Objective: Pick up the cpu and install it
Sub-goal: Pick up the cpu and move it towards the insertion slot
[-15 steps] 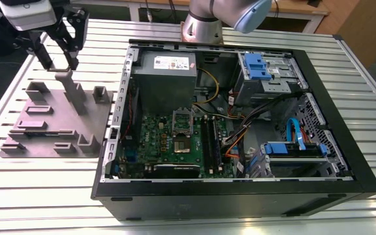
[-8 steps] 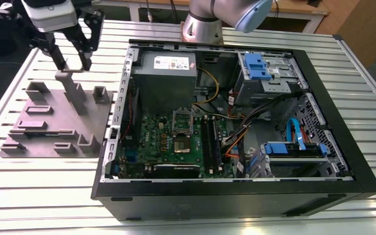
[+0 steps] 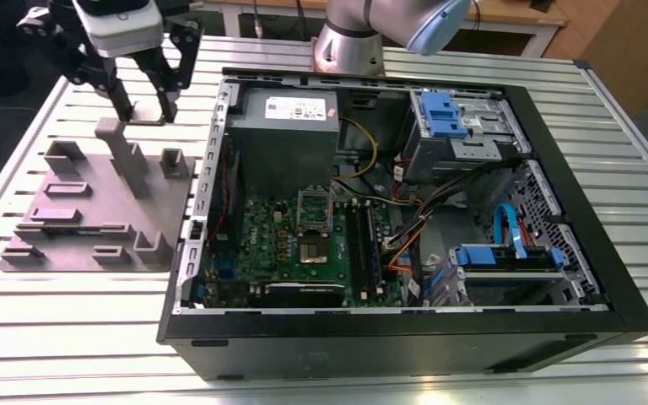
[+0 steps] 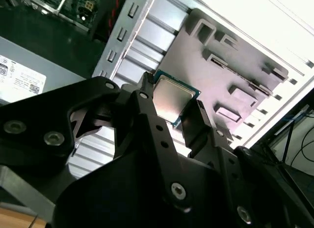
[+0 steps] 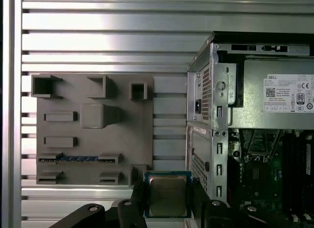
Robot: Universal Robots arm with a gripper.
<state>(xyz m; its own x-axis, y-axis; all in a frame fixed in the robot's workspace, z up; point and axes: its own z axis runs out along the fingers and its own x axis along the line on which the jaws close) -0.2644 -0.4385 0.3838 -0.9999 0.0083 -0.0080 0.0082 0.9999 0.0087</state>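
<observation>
The jaws were closed on the cpu (image 5: 168,196), a black finger (image 4: 198,122) pressing each side, its silvery metal top showing in both wrist views. The gripper (image 3: 148,116) hung above the grey holder tray (image 3: 88,211), just beside the open computer case (image 3: 414,337) on the slatted table (image 3: 54,337).

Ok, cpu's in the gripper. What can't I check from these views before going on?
- cpu underside: both wrist views show its metal top; the contacts face away.
- cpu side edges, second wrist view: covered by the fingers.
- cpu in the exterior view: too small to make out at the gripper.
- socket, exterior view: too small to tell frame position or pins.
</observation>
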